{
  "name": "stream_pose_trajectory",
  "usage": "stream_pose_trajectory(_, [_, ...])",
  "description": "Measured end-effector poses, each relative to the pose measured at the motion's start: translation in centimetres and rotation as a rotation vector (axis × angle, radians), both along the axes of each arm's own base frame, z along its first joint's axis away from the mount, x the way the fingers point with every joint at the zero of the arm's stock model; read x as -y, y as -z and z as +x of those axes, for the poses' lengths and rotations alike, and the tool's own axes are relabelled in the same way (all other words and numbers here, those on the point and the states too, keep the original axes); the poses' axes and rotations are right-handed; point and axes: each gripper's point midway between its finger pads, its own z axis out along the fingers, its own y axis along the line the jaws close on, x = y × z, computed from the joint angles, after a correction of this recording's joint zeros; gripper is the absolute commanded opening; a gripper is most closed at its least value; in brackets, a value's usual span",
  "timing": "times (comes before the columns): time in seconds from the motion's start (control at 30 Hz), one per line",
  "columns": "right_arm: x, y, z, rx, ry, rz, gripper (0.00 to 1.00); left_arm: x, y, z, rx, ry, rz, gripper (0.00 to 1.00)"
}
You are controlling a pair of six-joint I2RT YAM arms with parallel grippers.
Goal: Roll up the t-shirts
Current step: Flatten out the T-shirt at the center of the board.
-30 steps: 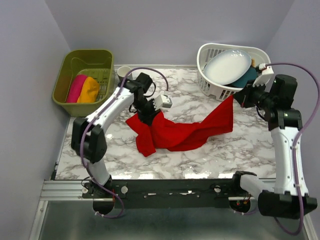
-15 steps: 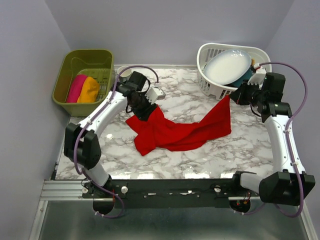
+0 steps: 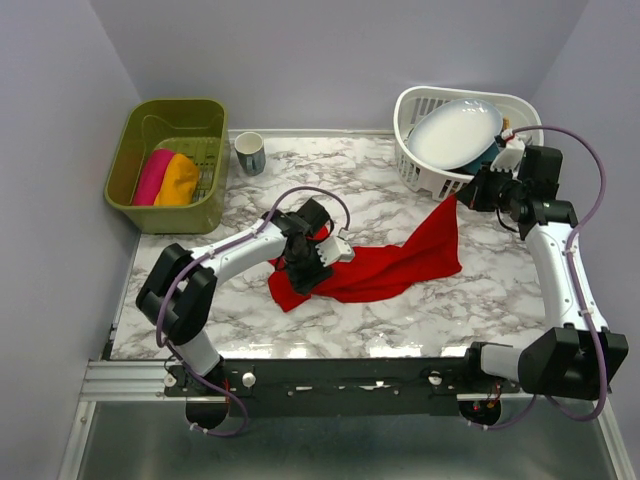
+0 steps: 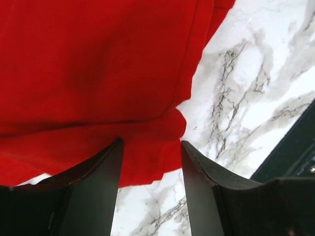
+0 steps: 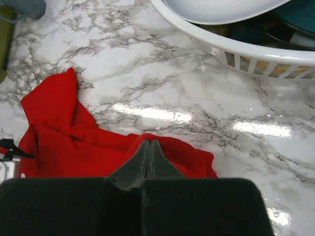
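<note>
A bright red t-shirt [image 3: 390, 265] lies crumpled across the middle of the marble table [image 3: 420, 320]. My left gripper [image 3: 306, 268] hangs open low over the shirt's left end. In the left wrist view its fingers [image 4: 98, 172] straddle a red hem fold [image 4: 147, 147] with nothing pinched between them. My right gripper [image 3: 478, 190] is shut on the shirt's right corner and holds it raised beside the white basket. In the right wrist view red cloth [image 5: 64, 137] bulges around the closed tips [image 5: 149, 142]. A rolled pink t-shirt [image 3: 152, 176] and a rolled orange t-shirt [image 3: 179, 180] rest in the green bin.
The olive-green bin [image 3: 170, 115] stands at the back left, with a small cup [image 3: 249, 153] beside it. At the back right is a white laundry basket [image 3: 415, 105] holding a white plate [image 3: 455, 133] and a teal dish [image 3: 492, 158]. Purple walls close in on three sides.
My left gripper opened, let go of the shirt's left end, and moved toward the near edge, lower over the cloth. The shirt's left part settled flatter. My right gripper kept its hold.
</note>
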Motion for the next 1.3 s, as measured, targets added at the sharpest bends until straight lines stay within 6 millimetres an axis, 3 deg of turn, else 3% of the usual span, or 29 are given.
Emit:
stream_pose_trajectory(0.23, [0.1,-0.4,0.9,0.003,-0.001,0.000,0.01,0.4,2.2,-0.1,-0.006,-0.006,0.046,0.57])
stream_pose_trajectory(0.27, [0.1,-0.3,1.0,0.000,-0.001,0.000,0.00,0.5,2.2,-0.1,-0.007,-0.008,0.047,0.46])
stream_pose_trajectory(0.5, [0.2,0.5,1.4,-0.024,-0.001,0.003,0.00,0.6,2.5,-0.1,0.000,-0.032,0.052,0.01])
stream_pose_trajectory(0.67, [0.2,0.5,1.4,-0.024,-0.001,0.003,0.00,0.2,2.4,-0.1,0.006,-0.032,0.060,0.00])
stream_pose_trajectory(0.77, [0.2,0.5,1.4,-0.024,-0.001,0.003,0.00,-1.0,1.2,0.0,0.012,-0.020,0.063,0.00])
stream_pose_trajectory(0.9, [0.2,0.5,1.4,-0.023,0.000,0.002,0.00,-4.4,-2.2,1.8,0.067,-0.006,0.050,0.00])
stream_pose_trajectory(1.0, [0.2,0.4,1.3,-0.021,0.000,0.002,0.00,-8.2,-4.5,4.9,0.173,-0.038,0.070,0.00])
stream_pose_trajectory(1.1, [0.2,0.5,1.3,-0.021,-0.001,0.002,0.00,-12.4,-4.4,7.8,0.217,-0.060,0.160,0.11])
stream_pose_trajectory(1.13, [0.2,0.5,1.3,-0.022,0.000,0.002,0.00,-13.5,-4.1,8.8,0.223,-0.064,0.198,0.19])
stream_pose_trajectory(1.17, [0.2,0.5,1.3,-0.022,0.000,0.002,0.00,-14.0,-3.8,9.4,0.225,-0.067,0.218,0.35])
stream_pose_trajectory(1.23, [0.2,0.5,1.3,-0.021,-0.001,0.002,0.00,-15.2,-2.9,11.4,0.234,-0.077,0.283,0.47])
stream_pose_trajectory(1.27, [0.2,0.4,1.3,-0.020,-0.002,0.000,0.01,-15.7,-2.8,12.1,0.243,-0.087,0.301,0.60])
stream_pose_trajectory(1.3, [0.2,0.5,1.3,-0.021,-0.002,0.000,0.01,-16.1,-2.8,12.8,0.251,-0.095,0.316,0.64])
